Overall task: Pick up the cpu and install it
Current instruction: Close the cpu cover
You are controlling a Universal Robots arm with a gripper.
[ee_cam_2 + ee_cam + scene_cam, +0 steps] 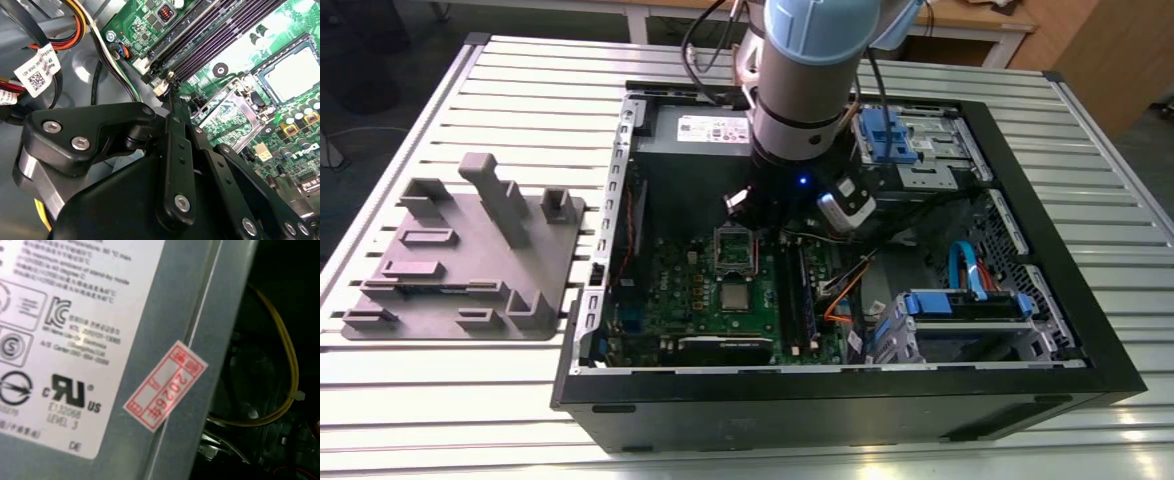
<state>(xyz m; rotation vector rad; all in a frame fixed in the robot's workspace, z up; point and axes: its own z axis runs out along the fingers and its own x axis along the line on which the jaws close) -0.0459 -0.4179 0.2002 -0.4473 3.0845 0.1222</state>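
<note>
The cpu (736, 297), a small silver-topped square, lies flat in its socket on the green motherboard (674, 290) inside the open computer case. In the second wrist view the cpu (292, 75) sits in a dark frame, beside a raised metal socket frame (225, 112). That hinged frame (736, 247) stands just behind the cpu in the exterior view. My gripper (757, 207) hangs low inside the case, over the board's rear edge and a short way behind the socket. Its black linkages (169, 102) point towards the memory slots. I see nothing in its grasp.
A grey plastic fixture (460, 250) with upright posts rests on the slatted table at the exterior view's left. The power supply (700, 128) and its labelled side (75, 340) are close behind the arm. Memory slots (210, 40), loose cables (75, 25) and blue drive cages (961, 310) crowd the case.
</note>
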